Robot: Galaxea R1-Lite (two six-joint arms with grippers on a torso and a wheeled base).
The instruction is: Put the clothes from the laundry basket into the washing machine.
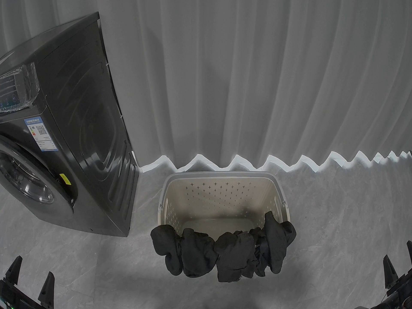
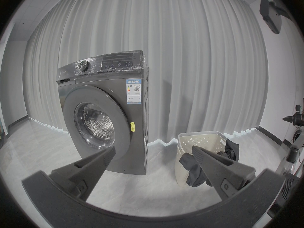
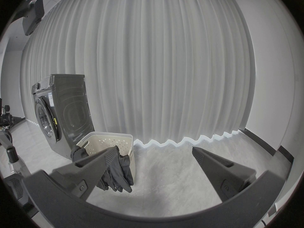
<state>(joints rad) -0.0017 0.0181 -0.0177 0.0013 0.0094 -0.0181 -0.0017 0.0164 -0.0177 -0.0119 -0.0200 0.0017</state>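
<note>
A cream laundry basket (image 1: 221, 177) stands on the floor ahead of me. Black clothes (image 1: 223, 249) hang over its near rim. The same basket (image 2: 202, 140) and black clothes (image 2: 193, 171) appear in the left wrist view, and the basket (image 3: 107, 140) with the clothes (image 3: 117, 174) in the right wrist view. A dark grey washing machine (image 1: 86, 129) stands to the basket's left, its round door (image 2: 95, 124) closed. My left gripper (image 1: 30, 275) is low at the near left, open and empty. My right gripper (image 1: 399, 262) is low at the near right, open and empty.
A white pleated curtain (image 1: 257, 65) hangs behind the basket and machine. Grey tiled floor (image 1: 343, 219) spreads to the right of the basket and between me and it. A wall with a dark skirting (image 3: 262, 143) runs along the far right.
</note>
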